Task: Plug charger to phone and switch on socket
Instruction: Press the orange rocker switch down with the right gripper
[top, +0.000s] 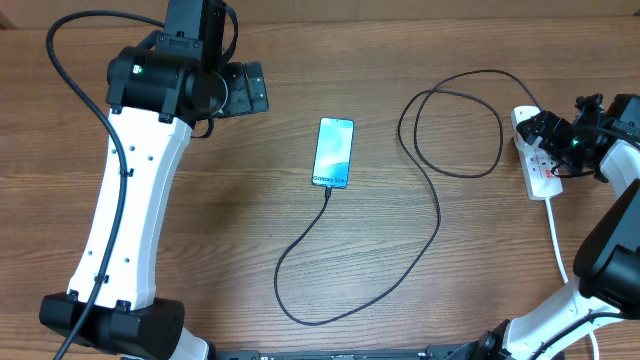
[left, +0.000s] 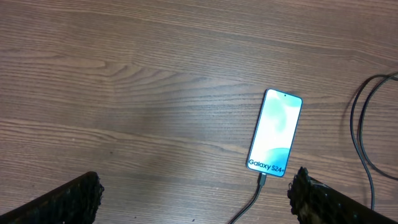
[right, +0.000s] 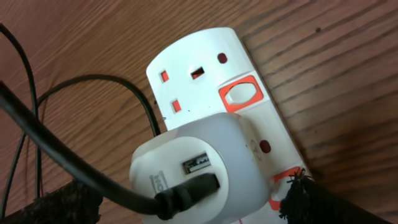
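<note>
The phone (top: 334, 153) lies flat mid-table with its blue screen lit. In the left wrist view the phone (left: 275, 130) has the charger's connector (left: 262, 182) in its bottom edge. The black charger cable (top: 437, 215) loops across the table to the white socket (top: 541, 178) at the right. My right gripper (top: 543, 135) hovers open over the socket (right: 205, 68) and straddles the white adapter (right: 199, 155). Its right fingertip (right: 301, 198) is at the red-framed switch (right: 283, 180) beside the adapter. My left gripper (top: 262, 88) is open and holds nothing, up and left of the phone.
A second red-framed switch (right: 241, 94) sits by the socket's free outlet. The socket's white cord (top: 557, 240) runs toward the front edge at the right. The charger cable makes a wide loop (top: 300, 300) near the front of the wooden table.
</note>
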